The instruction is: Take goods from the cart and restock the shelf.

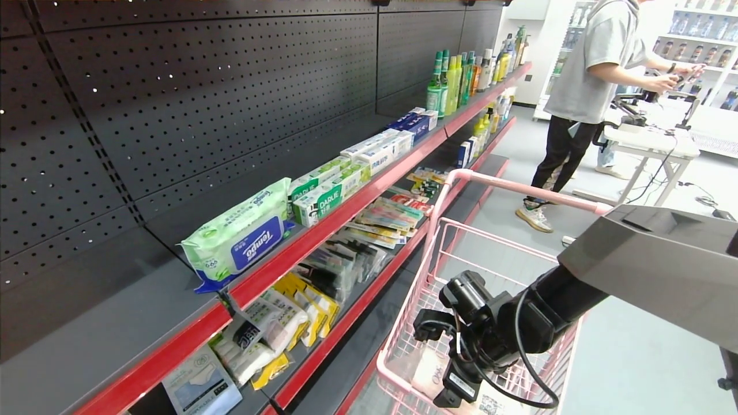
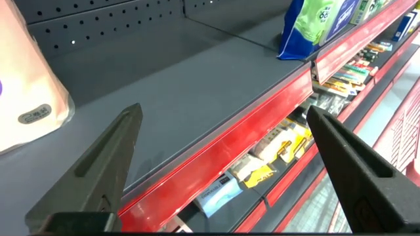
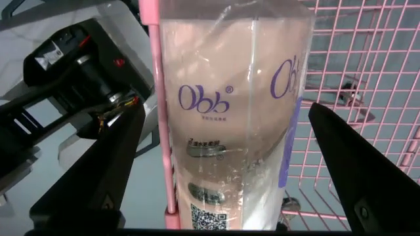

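Right gripper [image 3: 223, 110] is down in the pink cart [image 1: 398, 369], near right, jaws spread wide either side of the pink tissue pack [image 3: 233, 131]; can't tell if they touch it. The pack lies against the cart's near-left wall, tight to a pink bar [image 3: 157, 98]. Left gripper [image 2: 223, 110] hangs over the bare near end of the top shelf [image 2: 197, 85], jaws spread, holding nothing. Another pink pack [image 2: 23, 85] sits on that shelf just beside it, and a wipes pack [image 1: 239, 236] lies farther along.

Step in hand, my read: grasp the pack in the cart. One jaw looks to be outside the bar, so shift right until both are inside. Centre across the pack and go low enough to catch its body, not loose film. Close gently, since it's soft and slick. Lift straight up clear of the rim before swinging left to the shelf.
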You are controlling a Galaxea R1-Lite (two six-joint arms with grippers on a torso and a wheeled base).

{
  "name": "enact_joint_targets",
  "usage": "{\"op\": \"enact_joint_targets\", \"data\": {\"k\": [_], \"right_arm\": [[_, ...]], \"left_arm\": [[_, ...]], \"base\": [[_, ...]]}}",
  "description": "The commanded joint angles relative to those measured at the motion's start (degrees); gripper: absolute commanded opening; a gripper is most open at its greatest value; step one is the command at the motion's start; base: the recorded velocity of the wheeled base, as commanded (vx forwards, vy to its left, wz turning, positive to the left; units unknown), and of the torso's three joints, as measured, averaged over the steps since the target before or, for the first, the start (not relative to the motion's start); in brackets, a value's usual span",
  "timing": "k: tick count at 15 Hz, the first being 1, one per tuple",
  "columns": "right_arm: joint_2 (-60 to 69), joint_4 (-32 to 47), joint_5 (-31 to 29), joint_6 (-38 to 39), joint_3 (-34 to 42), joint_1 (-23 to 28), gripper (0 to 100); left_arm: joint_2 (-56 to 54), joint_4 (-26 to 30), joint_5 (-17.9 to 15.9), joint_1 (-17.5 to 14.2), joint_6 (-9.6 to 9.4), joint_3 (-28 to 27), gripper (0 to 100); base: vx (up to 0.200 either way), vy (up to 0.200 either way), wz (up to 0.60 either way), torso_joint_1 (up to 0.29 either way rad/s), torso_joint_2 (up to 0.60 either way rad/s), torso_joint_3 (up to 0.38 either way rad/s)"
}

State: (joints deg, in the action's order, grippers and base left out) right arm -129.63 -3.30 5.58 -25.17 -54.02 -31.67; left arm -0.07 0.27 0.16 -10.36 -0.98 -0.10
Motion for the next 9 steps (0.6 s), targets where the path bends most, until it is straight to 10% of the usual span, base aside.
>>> {"op": "enact_joint_targets", "data": {"k": [1, 9], "right_arm": [[-1.8, 0.0, -0.3, -0.1, -0.6, 0.2, 100], [-4.4, 0.0, -2.4, 0.0, -4.6, 2.0, 100]], "left_arm": [[0.1, 0.0, 0.0, 0.0, 0.01, 0.0, 100], [0.1, 0.0, 0.0, 0.0, 0.01, 0.0, 100]], "base": [[0.0, 0.0, 0.0, 0.0, 0.0, 0.0], [0.0, 0.0, 0.0, 0.0, 0.0, 0.0]]}}
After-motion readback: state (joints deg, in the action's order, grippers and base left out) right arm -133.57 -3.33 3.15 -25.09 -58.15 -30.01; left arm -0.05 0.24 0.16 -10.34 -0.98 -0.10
